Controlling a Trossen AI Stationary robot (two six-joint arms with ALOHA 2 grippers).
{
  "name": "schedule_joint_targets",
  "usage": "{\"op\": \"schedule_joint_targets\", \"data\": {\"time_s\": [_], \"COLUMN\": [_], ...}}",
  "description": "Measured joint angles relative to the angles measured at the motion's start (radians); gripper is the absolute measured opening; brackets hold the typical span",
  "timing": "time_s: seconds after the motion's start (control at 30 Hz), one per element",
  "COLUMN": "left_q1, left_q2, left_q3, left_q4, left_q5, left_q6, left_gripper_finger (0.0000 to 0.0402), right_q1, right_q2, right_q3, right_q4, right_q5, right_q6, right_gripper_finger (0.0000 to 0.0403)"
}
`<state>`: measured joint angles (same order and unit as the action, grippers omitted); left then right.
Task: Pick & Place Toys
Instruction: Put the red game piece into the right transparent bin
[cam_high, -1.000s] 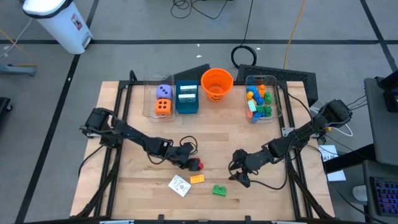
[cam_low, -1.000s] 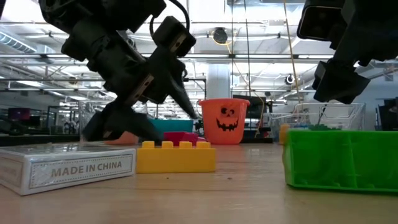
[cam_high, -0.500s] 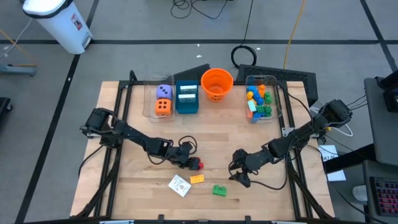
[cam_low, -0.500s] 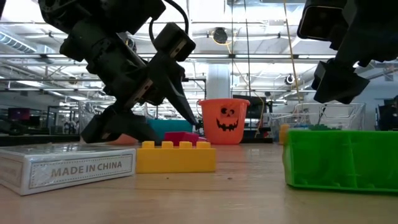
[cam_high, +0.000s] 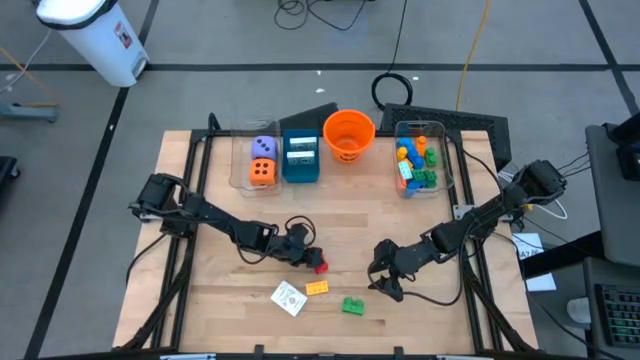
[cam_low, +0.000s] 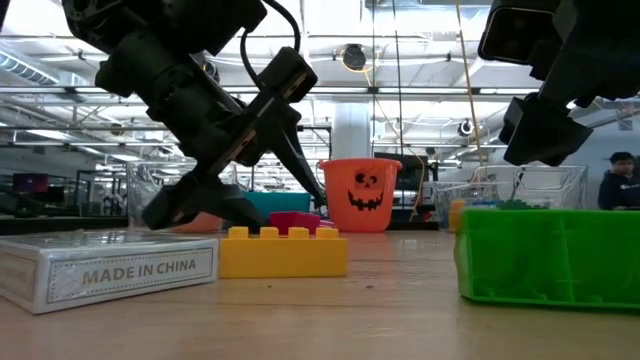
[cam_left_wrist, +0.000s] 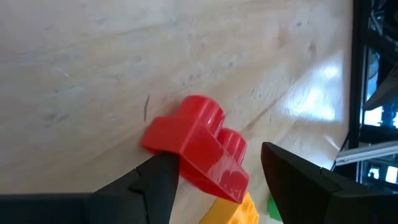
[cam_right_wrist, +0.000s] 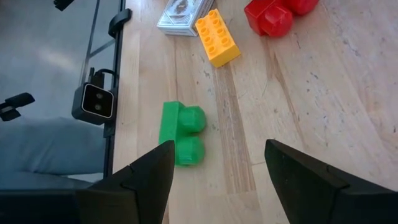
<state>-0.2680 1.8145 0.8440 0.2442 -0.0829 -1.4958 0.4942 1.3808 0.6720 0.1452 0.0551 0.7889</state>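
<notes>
left gripper (cam_high: 308, 260) low over mid-desk, its fingers (cam_left_wrist: 155, 180) apart, straddling the red brick (cam_left_wrist: 196, 146); one finger against the brick's side, the other clear of it, brick lying on the desk (cam_high: 400, 225), not clamped. yellow brick (cam_high: 316, 288) just in front of it, card pack (cam_high: 288, 298) beside that, green brick (cam_high: 352, 306) further right near the front edge. right gripper (cam_high: 385, 282) hangs above the desk right of the green brick, fingers (cam_right_wrist: 134, 180) open, empty. at the back: orange die (cam_high: 262, 172) and purple die (cam_high: 264, 148) in a clear bin (cam_high: 243, 176), more bricks in the right bin (cam_high: 434, 180), bucket (cam_high: 348, 135) between.
</notes>
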Motion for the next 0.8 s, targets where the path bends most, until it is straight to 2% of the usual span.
{"op": "schedule_joint_targets", "data": {"time_s": [0.27,0.6,0.8], "left_q1": [0.004,0.037,0.046], "left_q2": [0.000,0.000,-0.002], "left_q3": [0.000,0.000,0.002], "left_q4": [0.002,0.001,-0.024], "left_q5": [-0.020,-0.003,0.005], "left_q6": [-0.002,0.001,0.001], "left_gripper_finger": [0.0223,0.0106,0.0072], "right_q1": [0.000,0.000,0.000], "right_q2": [0.000,0.000,0.000], "right_q3": [0.000,0.000,0.000], "right_q4": [0.000,-0.025,-0.024], "right_q5": [0.000,0.000,0.000], "right_q6": [-0.016,-0.016,-0.016], "right_gripper_finger": [0.0242,0.0242,0.0242]}}
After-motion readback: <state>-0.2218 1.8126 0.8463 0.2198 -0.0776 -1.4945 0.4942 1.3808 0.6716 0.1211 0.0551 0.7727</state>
